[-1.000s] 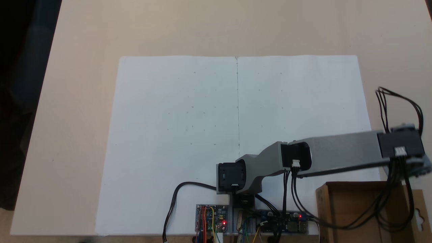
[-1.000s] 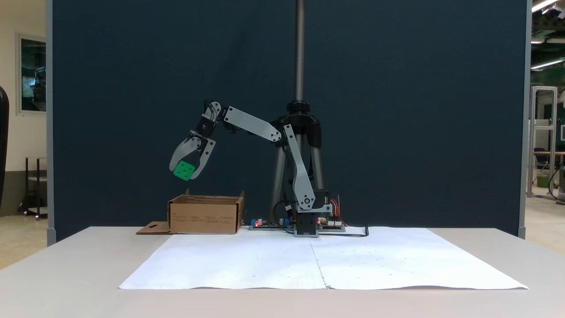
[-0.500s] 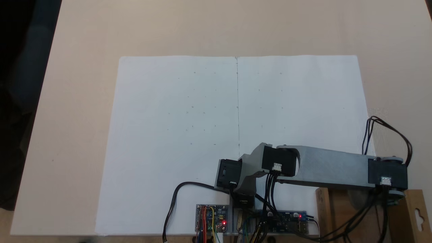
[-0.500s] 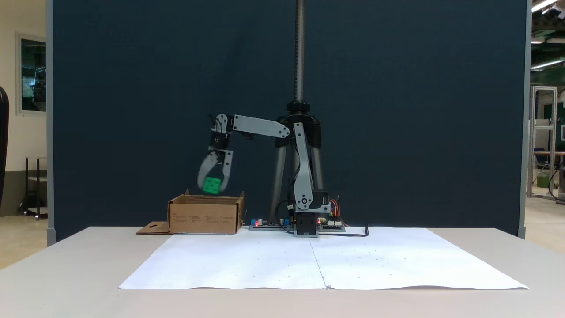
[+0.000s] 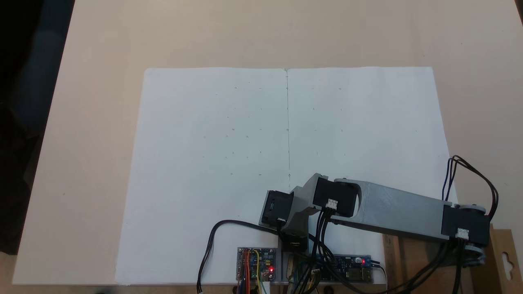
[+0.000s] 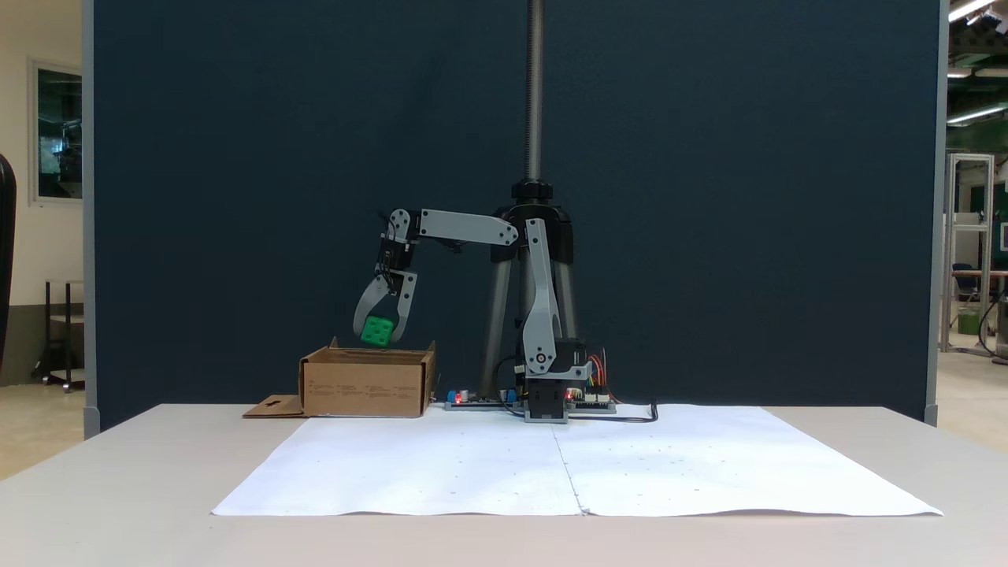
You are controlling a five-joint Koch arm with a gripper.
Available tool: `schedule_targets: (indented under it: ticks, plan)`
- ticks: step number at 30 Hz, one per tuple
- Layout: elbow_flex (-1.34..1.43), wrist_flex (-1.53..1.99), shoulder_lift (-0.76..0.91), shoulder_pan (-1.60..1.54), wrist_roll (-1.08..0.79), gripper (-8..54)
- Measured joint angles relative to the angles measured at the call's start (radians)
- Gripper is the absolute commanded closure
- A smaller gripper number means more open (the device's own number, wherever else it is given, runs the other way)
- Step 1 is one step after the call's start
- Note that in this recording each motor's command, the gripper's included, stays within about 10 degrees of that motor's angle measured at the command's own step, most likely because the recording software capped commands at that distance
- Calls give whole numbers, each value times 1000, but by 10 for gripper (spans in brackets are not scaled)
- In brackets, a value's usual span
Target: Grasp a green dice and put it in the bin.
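White paper sheets (image 6: 575,465) cover the near part of the pale surface (image 6: 118,488). Left of centre in the frame stands the cardboard bin (image 6: 366,383). Just above its open top, the gripper (image 6: 379,337) points down, clamped on the green dice (image 6: 377,331), pips facing the camera. A dark blue partition (image 6: 709,197) stands behind.

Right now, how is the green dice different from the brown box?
The green dice is bright green; the box is brown cardboard. The dice is much smaller than the box. The dice hangs in the gripper, just above the box, while the box sits on the table. Both look boxy.
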Motion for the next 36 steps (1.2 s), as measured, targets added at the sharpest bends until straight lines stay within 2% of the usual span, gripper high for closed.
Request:
schedule_targets:
  ticks: [2, 8, 10, 17, 19, 29, 36]
  plan:
    - [5, -2, -2, 14, 0, 85]
    - [6, -3, 0, 23, 0, 82]
    - [6, -3, 0, 25, 0, 54]
    - [5, -3, 0, -41, 0, 52]
    - [6, -3, 12, -95, 3, 51]
    - [6, -150, 152, -558, 301, 50]
    - [6, -252, 169, -940, 353, 50]
